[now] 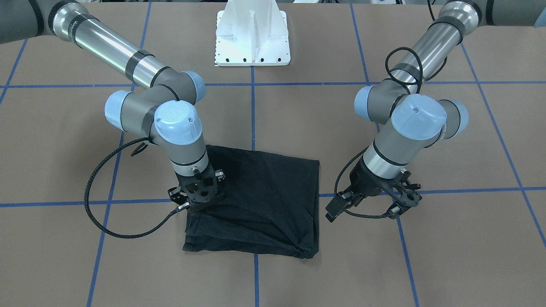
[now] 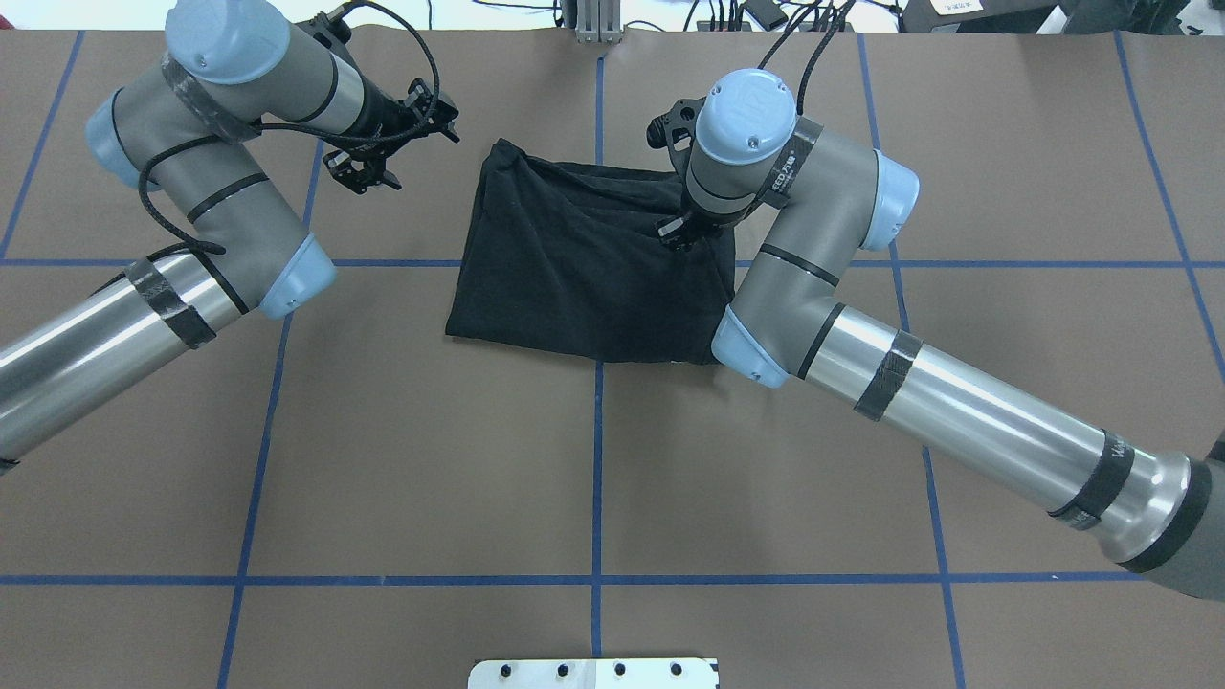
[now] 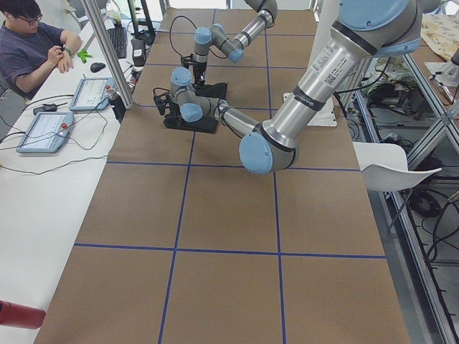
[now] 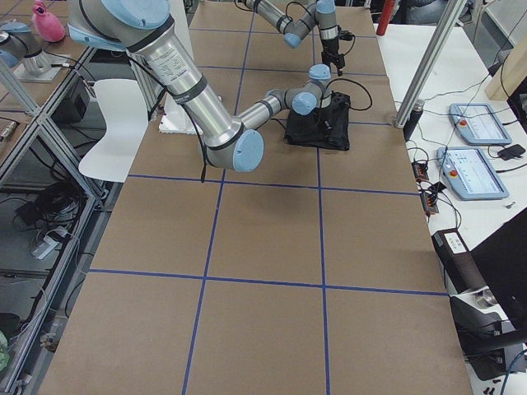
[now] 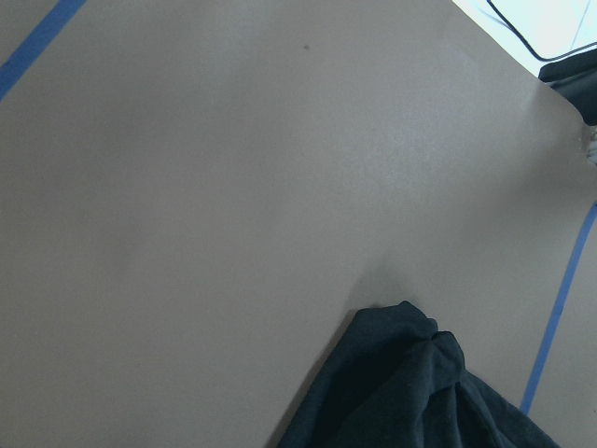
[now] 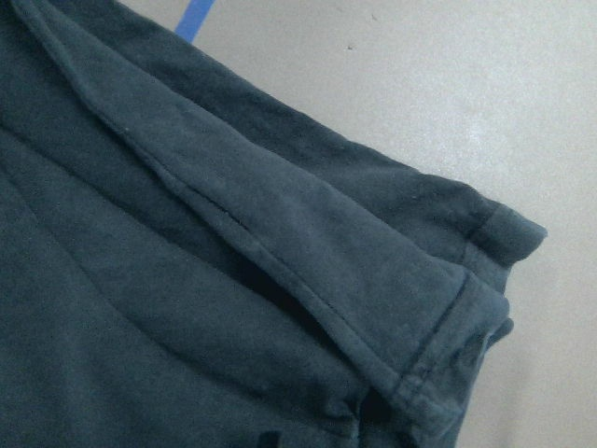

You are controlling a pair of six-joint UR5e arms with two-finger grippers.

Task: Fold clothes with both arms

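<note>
I'm watching the left gripper (image 2: 426,159) hanging beside the black T-shirt (image 1: 264,196), jaws spread wide and empty. The right gripper (image 1: 197,204) is pressing on its edge; its jaws are open, but I cannot tell how far or whether they are moving.

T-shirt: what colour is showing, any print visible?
The T-shirt shows plain black with no print visible. The exterior front-facing view shows it best.

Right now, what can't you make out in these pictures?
Whether the right claw grips the T-shirt: its wrist covers the fingertips, front and overhead views.
The shirt's logo: only plain black cloth shows in every view.
The shirt's corner under the right arm, overhead view.
Left wrist view: bottom edge cuts the shirt off.
</note>
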